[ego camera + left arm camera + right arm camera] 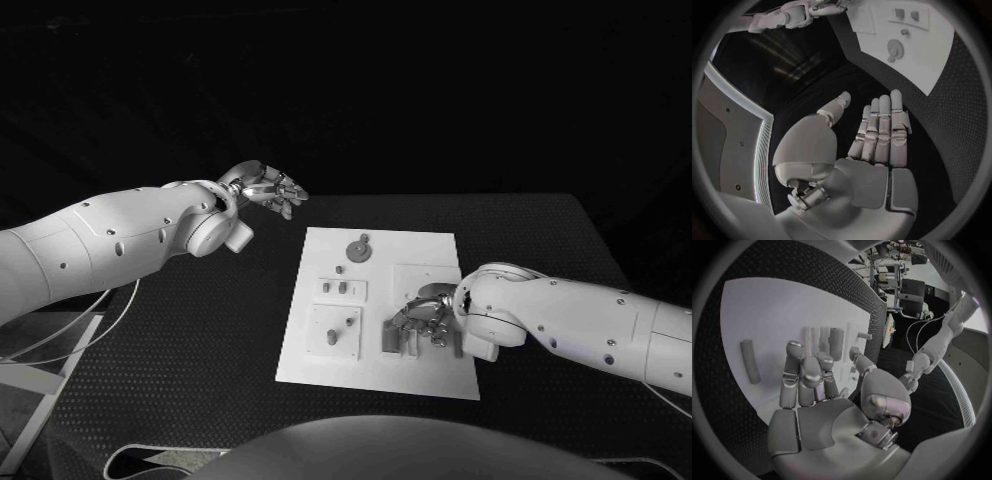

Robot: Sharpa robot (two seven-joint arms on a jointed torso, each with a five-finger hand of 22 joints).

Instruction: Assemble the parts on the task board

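The white task board (372,372) lies in the middle of the black table. On it are a round grey part (358,249), two small pegs (339,289) and an upright piece (333,337). My right hand (426,318) hovers low over the board's near right area, fingers spread above some grey bars (392,341). In the right wrist view that hand (811,380) holds nothing; a grey rod (749,367) lies on the board (761,315) beside its fingers, and a short cylinder (836,342) stands just past them. My left hand (268,189) is raised off the board's far left corner, fingers straight and empty (876,132).
Black matting (188,350) surrounds the board on all sides. A cable (101,320) runs along the table's left edge. From the left wrist the board (942,55) lies beyond the fingertips with its round part (895,48).
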